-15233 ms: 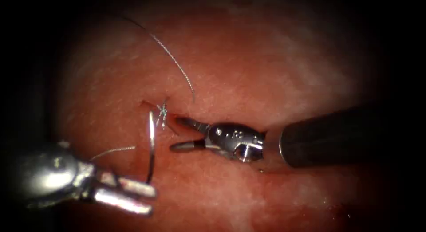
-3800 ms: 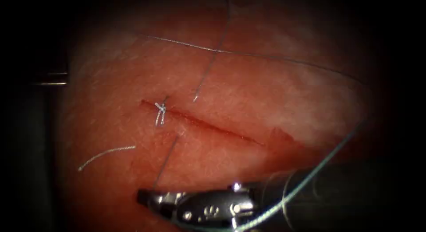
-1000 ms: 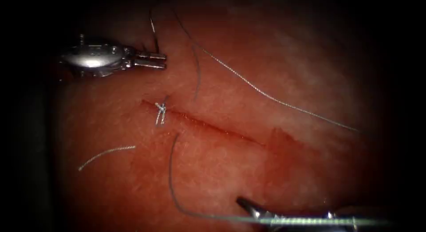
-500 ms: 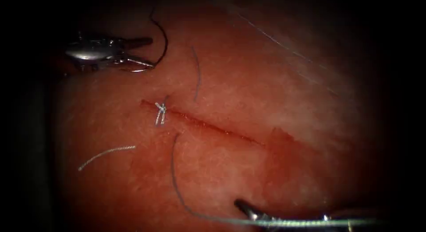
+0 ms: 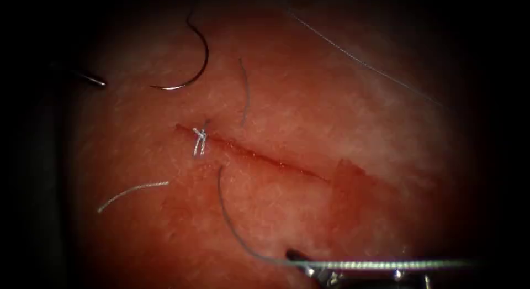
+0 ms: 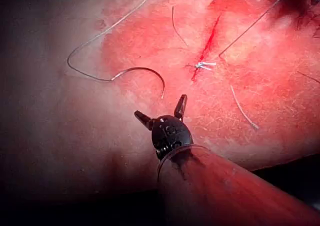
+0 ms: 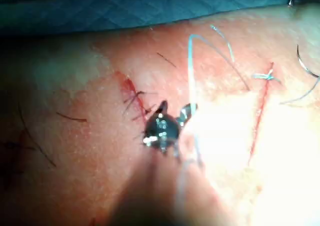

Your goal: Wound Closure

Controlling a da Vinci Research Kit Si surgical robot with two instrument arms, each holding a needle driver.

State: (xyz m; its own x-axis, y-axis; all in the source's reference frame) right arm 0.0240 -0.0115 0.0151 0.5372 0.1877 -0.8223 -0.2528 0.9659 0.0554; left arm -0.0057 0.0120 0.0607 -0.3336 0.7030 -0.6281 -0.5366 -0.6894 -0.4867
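Observation:
The curved needle [image 5: 202,59] lies loose on the tissue [image 5: 342,117], up and to the left of the cut's [image 5: 265,156] left end, not in the tissue; it also shows as the needle [image 6: 145,70] just ahead of my left tool. My left tool [image 6: 161,107] stands open and holds nothing; its tip [image 5: 96,80] is far left. A tied knot [image 5: 200,137] sits at the cut's left end. Thread [image 5: 234,231] leaves the tissue just below the cut and runs across my right tool [image 5: 302,259]. Those right jaws [image 7: 177,107] are open, with thread beside them.
A loose cut end of thread [image 5: 132,190] lies on the tissue at lower left. A short stretch of thread [image 5: 244,90] rises above the cut, and a long strand [image 5: 359,59] crosses the upper right. Red fluid [image 5: 348,173] stains the cut's right end.
My left jaws opened and let go of the needle, which now rests on the tissue. The left tool drew back to the left. The right tool has hardly moved.

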